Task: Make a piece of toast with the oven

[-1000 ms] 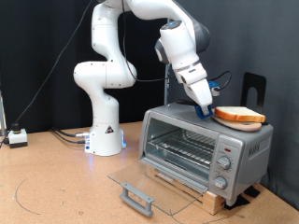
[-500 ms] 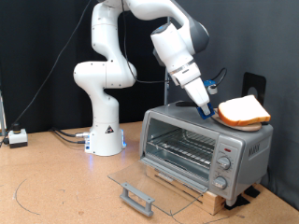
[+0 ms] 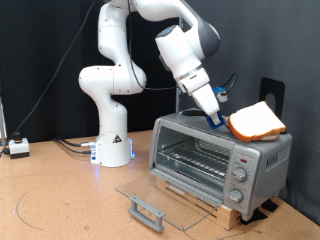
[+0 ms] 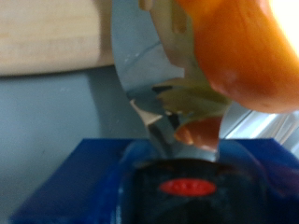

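The piece of toast [image 3: 257,120], cream-faced with an orange-brown crust, is tilted up just above the top of the silver-grey oven [image 3: 200,160] at the exterior view's right. My gripper [image 3: 221,121] is shut on a spatula's black handle. In the wrist view the orange crust [image 4: 245,49] fills the corner beside the shiny metal spatula blade. The oven's glass door [image 3: 165,192] lies open and flat in front, with the wire rack [image 3: 195,158] showing inside and the knobs [image 3: 239,176] on its right panel.
A light-wood board [image 4: 47,33] lies on the grey oven top in the wrist view. The oven stands on a wooden base [image 3: 225,212] on a brown table. The white robot base [image 3: 112,145] is to the left of the oven, and a black stand [image 3: 272,92] is at the far right.
The gripper has tilted the toast up. The hand has turned slightly.
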